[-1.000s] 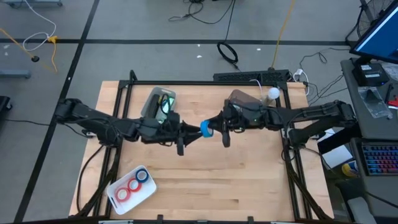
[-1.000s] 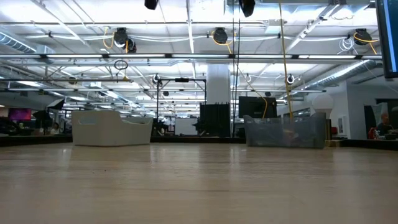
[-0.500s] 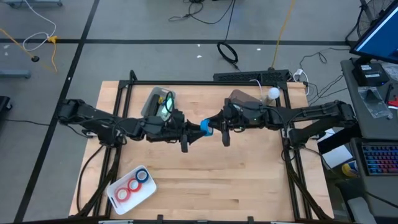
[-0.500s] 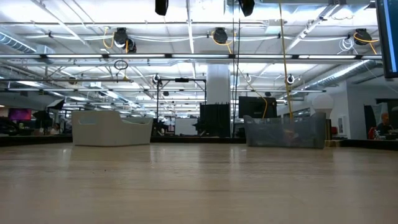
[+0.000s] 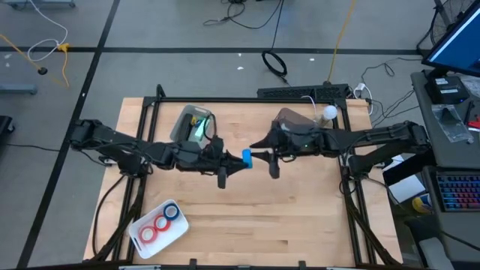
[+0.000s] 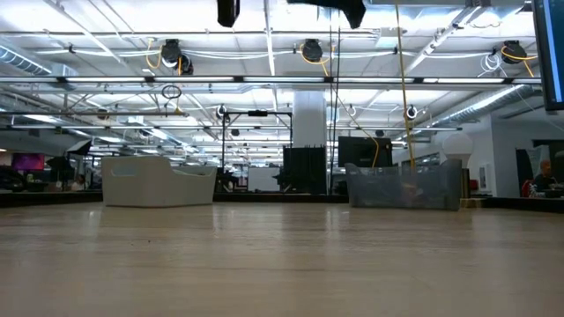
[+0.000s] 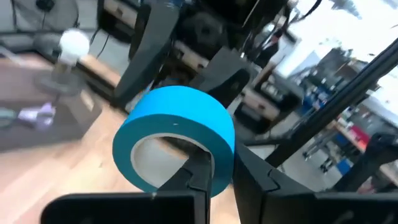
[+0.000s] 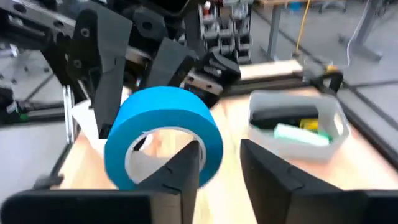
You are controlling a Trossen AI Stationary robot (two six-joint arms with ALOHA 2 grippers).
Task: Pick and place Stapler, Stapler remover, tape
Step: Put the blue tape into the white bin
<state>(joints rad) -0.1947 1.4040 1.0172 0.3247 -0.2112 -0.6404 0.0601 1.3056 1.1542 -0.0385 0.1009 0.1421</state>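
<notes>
A blue tape roll (image 5: 246, 156) hangs in the air above the middle of the table, between my two grippers. My left gripper (image 7: 222, 177) comes at it from the table's left and is shut on its wall. From the right, my right gripper (image 8: 221, 168) stands open, one finger inside the ring and one outside. A white tray (image 5: 142, 234) near the front left holds two red rolls and one blue roll. A pale bin (image 8: 297, 127) holds dark, green and yellow items. Which of these is the stapler or the stapler remover I cannot tell. My left gripper pinches the tape's wall (image 7: 219, 149) between its two fingers, one inside the ring and one outside, on the side toward the table's front. The fingers come in level from the left. The roll is lifted clear of the table. My right gripper's fingers straddle the wall (image 8: 212, 146) on the roll's back side, with a gap at the outer finger (image 8: 267, 174). Whether the inner finger touches the roll I cannot tell.
A grey bin (image 5: 193, 124) stands at the back left of the table and a dark bin (image 5: 289, 118) at the back right, beside a white ball (image 5: 329, 112). Bare wood lies in front of both arms. Black frame rails run along the table's sides.
My left gripper has moved toward the table's right, up to the blue tape, and has taken hold of its wall. My right gripper's fingers have parted a little. The roll stays in the air at about the same place.
</notes>
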